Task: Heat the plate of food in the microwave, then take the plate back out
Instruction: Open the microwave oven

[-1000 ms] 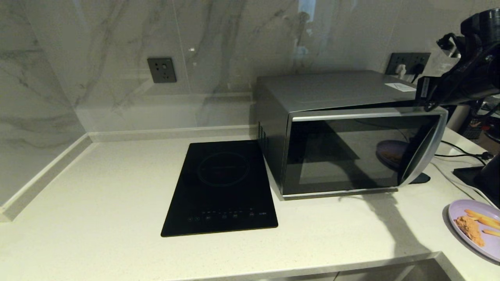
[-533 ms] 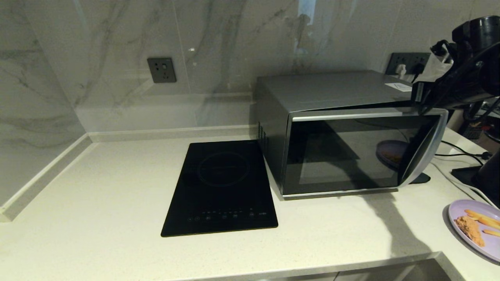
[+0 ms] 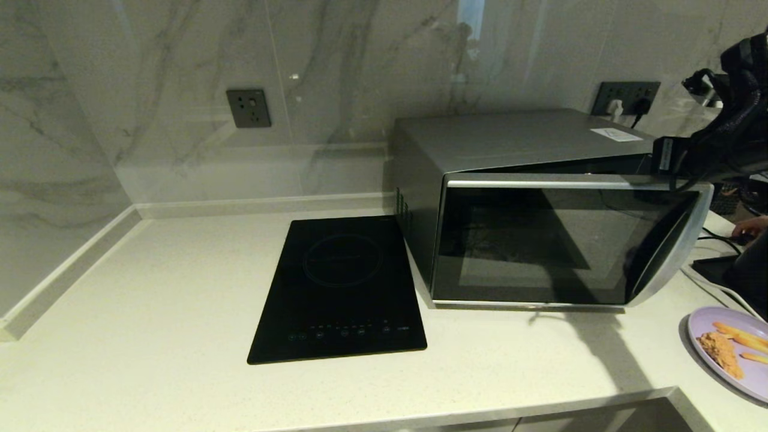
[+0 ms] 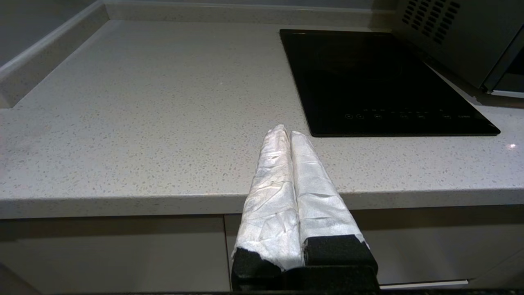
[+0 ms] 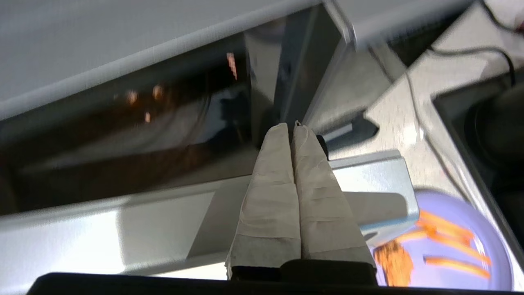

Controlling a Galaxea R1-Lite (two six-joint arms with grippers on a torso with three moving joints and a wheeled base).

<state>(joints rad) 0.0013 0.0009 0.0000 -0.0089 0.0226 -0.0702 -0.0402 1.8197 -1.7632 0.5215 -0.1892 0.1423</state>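
- We had the right end effector (image 5: 291, 128) up at the top right corner of the microwave (image 3: 510, 144), its two wrapped fingers (image 5: 270, 184) clenched together with nothing between them, tip tucked behind the free edge of the door (image 3: 540, 240).
- The door stood ajar, hinged on the left, its curved silver strip (image 3: 672, 252) swung a little toward the near side; we judged the step in hand to be pulling it wide open.
- To do that well, we judged the tip should stay hooked behind the door edge and follow the door's arc around the left hinge, not pull straight, or the fingers could slip off.
- The plate of food (image 3: 729, 348) sat on the tabletop (image 3: 180, 288) at the near right, well apart from the door but close to its likely sweep; we thought the swing and the arm needed to pass clear of it.
- The opening had to be wide enough for the plate to pass level.
- The left end effector (image 4: 286, 133) hung idle off the near edge of the tabletop, fingers pressed together and empty, with the black hob (image 4: 380, 82) beyond it.
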